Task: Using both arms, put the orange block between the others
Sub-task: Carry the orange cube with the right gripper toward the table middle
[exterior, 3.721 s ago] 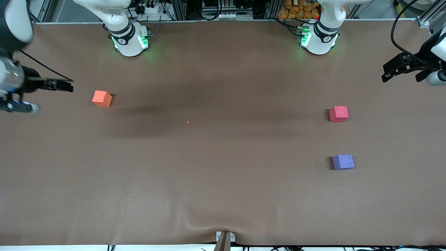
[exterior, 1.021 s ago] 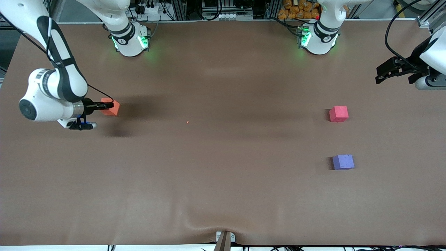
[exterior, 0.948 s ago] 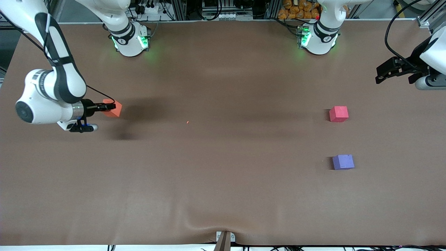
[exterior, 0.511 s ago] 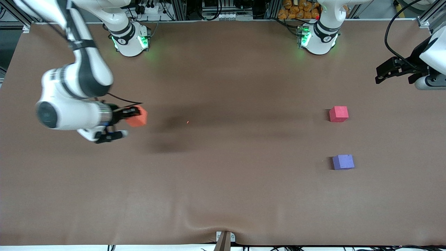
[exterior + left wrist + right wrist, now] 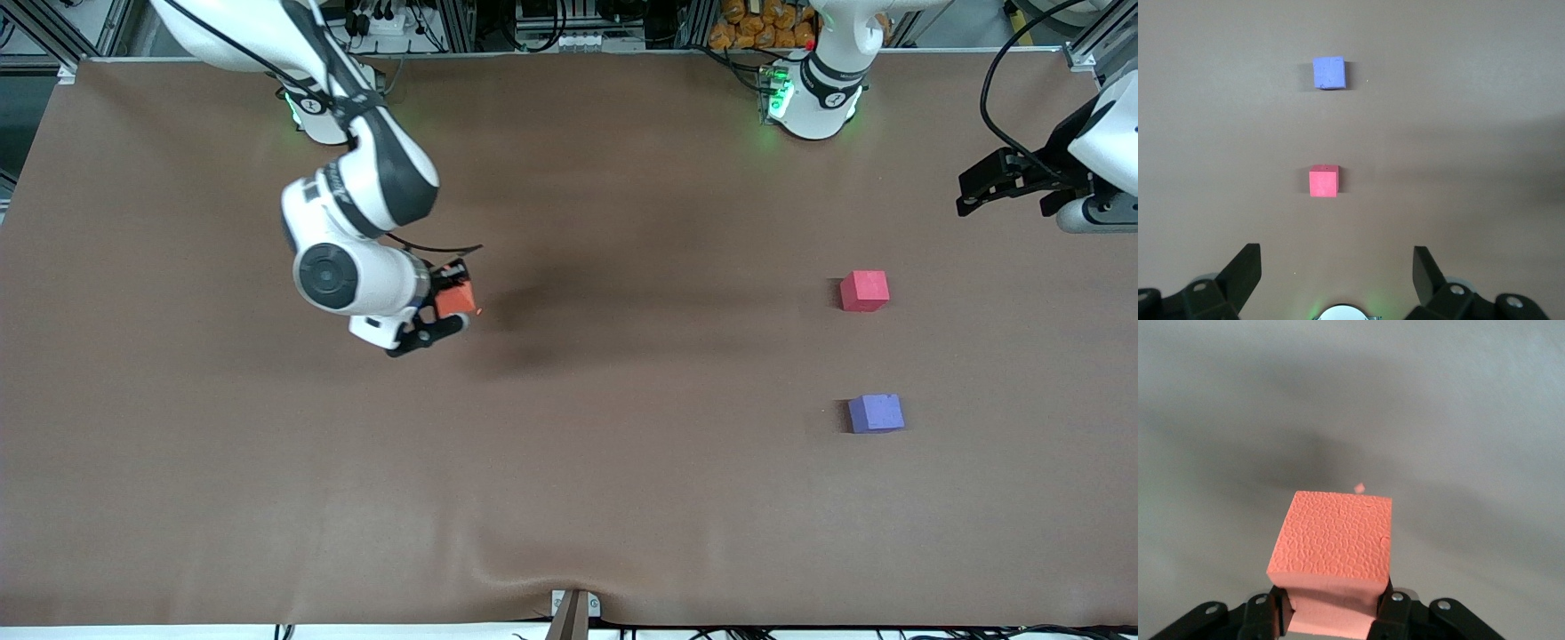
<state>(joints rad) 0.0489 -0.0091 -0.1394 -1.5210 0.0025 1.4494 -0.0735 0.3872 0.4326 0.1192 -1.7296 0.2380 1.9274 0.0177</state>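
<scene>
Above the table (image 5: pixel 622 498), right fingers (image 5: pixel 1279 613) clamp level orange block (image 5: pixel 454 300).

A robotics lab: two white arm bases (image 5: pixel 811 98) with green lights stand on a brown-covered table (image 5: pixel 569 498), with aluminium framing (image 5: pixel 1098 44), cables (image 5: pixel 1000 80) and power strips (image 5: pixel 382 22) along the frame's top edge.

white arms (image 5: pixel 356 267), black joint bands, green-lit bases (image 5: pixel 805 102)
</scene>
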